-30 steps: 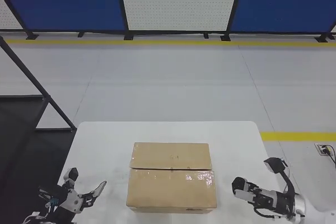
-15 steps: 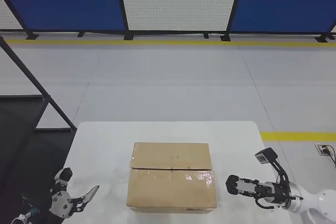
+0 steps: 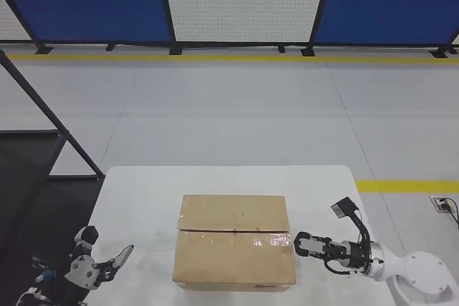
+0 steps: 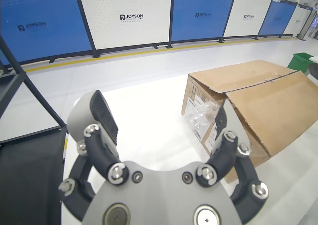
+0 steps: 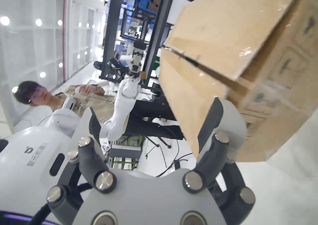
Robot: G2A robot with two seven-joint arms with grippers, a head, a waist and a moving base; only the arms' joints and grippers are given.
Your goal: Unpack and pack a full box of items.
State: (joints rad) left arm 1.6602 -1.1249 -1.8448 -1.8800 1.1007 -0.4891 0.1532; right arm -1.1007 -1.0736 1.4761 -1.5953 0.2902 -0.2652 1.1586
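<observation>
One box (image 3: 234,241): right claw (image 3: 299,244) just beside, left claw (image 3: 105,246) apart.

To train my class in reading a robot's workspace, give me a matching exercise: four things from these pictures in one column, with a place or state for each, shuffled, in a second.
Column one
1. cardboard box
2. left gripper
3. right gripper
4. table

Column two
A. white, bears the box
B. open, close up at one end of the box
C. brown, top flaps folded down
D. open, well apart from the box

Pairs: 1-C, 2-D, 3-B, 4-A
</observation>
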